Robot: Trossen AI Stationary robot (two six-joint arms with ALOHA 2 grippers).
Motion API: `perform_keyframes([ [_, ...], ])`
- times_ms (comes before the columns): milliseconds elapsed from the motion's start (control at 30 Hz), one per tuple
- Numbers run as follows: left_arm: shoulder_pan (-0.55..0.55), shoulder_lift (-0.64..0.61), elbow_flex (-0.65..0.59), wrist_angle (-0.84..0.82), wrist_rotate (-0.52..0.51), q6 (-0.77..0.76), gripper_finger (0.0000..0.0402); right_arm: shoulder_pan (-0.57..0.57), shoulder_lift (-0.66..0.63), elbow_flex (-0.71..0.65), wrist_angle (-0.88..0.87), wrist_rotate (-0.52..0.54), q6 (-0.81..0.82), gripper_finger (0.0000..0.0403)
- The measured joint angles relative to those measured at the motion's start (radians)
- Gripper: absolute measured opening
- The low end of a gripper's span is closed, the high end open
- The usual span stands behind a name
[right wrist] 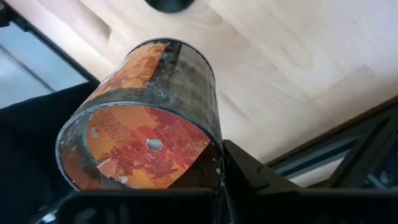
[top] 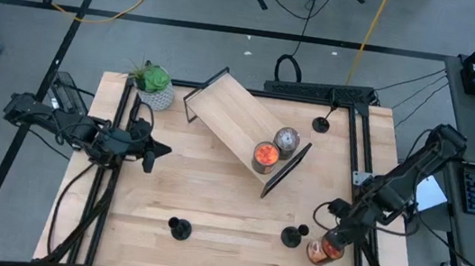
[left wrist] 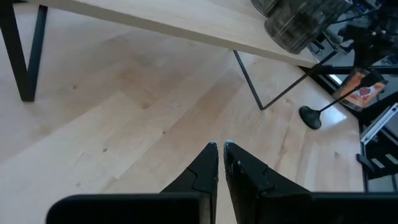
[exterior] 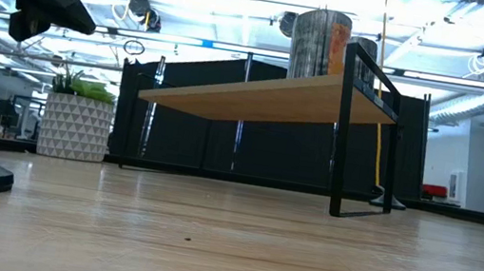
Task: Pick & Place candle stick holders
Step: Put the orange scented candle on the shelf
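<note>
While the right pincer (top: 330,244) sits shut beside an orange candle jar (top: 325,251) at the surface's (top: 225,231) front-right edge, two candle stick holders (top: 291,237) stand upright just left.

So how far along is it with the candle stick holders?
Done: nothing yet. All three candle stick holders stand loose on the table; the shelf carries only two jars. In hand: nothing; the right gripper has its jaws closed beside an orange candle jar at the table's edge. The left gripper hangs shut and empty. Left: moving every holder.
</note>
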Motion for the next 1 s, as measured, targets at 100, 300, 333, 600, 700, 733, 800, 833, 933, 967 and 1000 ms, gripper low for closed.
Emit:
perform_keyframes([
  [100, 0.0, 0.005, 0.0, 0.0, 0.001, -0.004, 0.0033, 0.0, -0.025, 0.001, -0.011, -0.03, 0.028, 0.0],
  [300, 0.0, 0.051, 0.0, 0.039, 0.015, 0.005, 0.0034, 0.0, -0.06, 0.001, -0.099, -0.036, 0.123, 0.0],
  [333, 0.0, 0.064, 0.0, 0.057, 0.023, 0.012, 0.0036, 0.0, -0.066, 0.001, -0.102, -0.031, 0.125, 0.0],
  [600, 0.0, 0.18, 0.0, 0.167, 0.049, 0.038, 0.0083, 0.0, -0.093, 0.002, 0.019, -0.091, 0.132, 0.0],
  [700, 0.0, 0.22, 0.0, 0.199, 0.053, 0.038, 0.0098, 0.0, -0.083, 0.002, 0.089, -0.129, 0.147, 0.0],
  [733, 0.0, 0.233, 0.0, 0.213, 0.054, 0.039, 0.0103, 0.001, -0.079, 0.002, 0.116, -0.131, 0.153, 0.0],
  [800, 0.0, 0.26, 0.0, 0.256, 0.054, 0.055, 0.0112, 0.0, -0.071, 0.002, 0.177, -0.129, 0.156, 0.0],
  [833, 0.0, 0.271, 0.0, 0.28, 0.054, 0.066, 0.0116, 0.0, -0.065, 0.002, 0.206, -0.126, 0.156, 0.0],
  [933, 0.0, 0.305, 0.0, 0.36, 0.054, 0.101, 0.0126, 0.0, -0.046, 0.002, 0.283, -0.078, 0.156, 0.0],
  [967, 0.0, 0.314, 0.0, 0.381, 0.055, 0.112, 0.0128, 0.0, -0.04, 0.002, 0.319, -0.056, 0.154, 0.0],
  [1000, 0.0, 0.323, 0.0, 0.405, 0.057, 0.122, 0.0129, 0.0, -0.034, 0.003, 0.361, -0.028, 0.152, 0.0],
])
